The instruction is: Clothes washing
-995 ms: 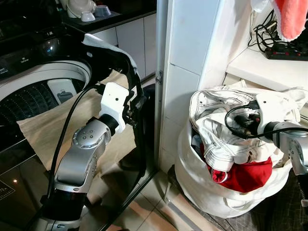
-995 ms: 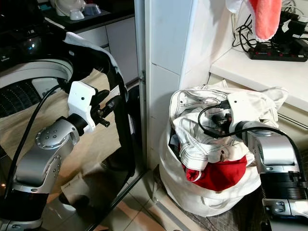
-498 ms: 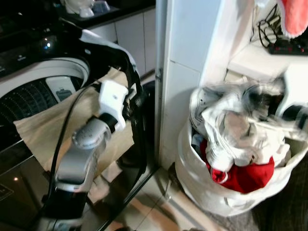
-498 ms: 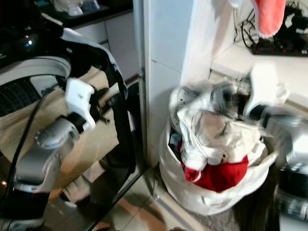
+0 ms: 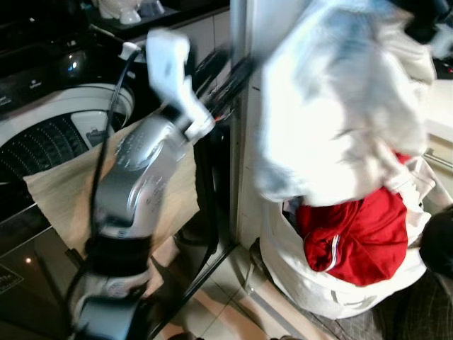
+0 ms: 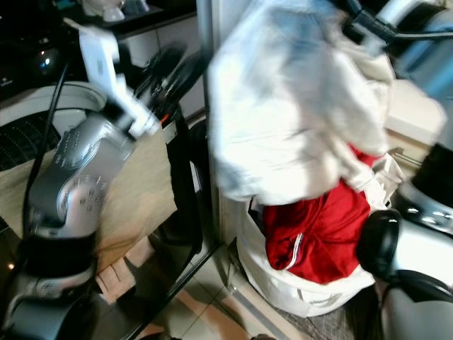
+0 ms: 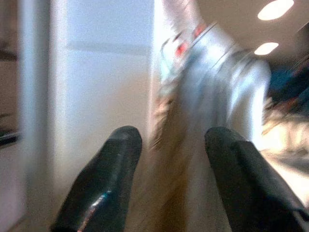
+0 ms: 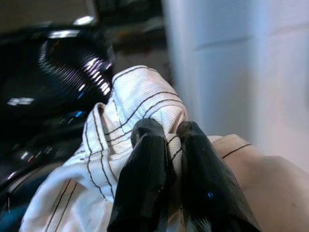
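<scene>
A white garment with dark stitching [image 5: 340, 106] hangs lifted high above the white laundry bag [image 5: 318, 290]. My right gripper [image 8: 166, 137] is shut on a fold of it, up at the top right. A red garment [image 5: 361, 227] stays in the bag, partly pulled up. My left gripper [image 7: 174, 145] is open, raised beside the white wall corner and pointing toward the hanging garment; its fingers [image 5: 226, 71] show blurred. The top-loading washing machine [image 5: 49, 134] stands open at the left, with a beige cloth [image 5: 64, 191] draped over its front.
A white tiled wall corner [image 5: 276, 42] stands between the washer and the bag. A dark counter with white bowls [image 5: 127, 10] is behind the washer. Tiled floor [image 5: 226, 312] lies below.
My right gripper has pulled the white garment up out of the bag, uncovering the red garment. My left arm has swung up and toward the garment.
</scene>
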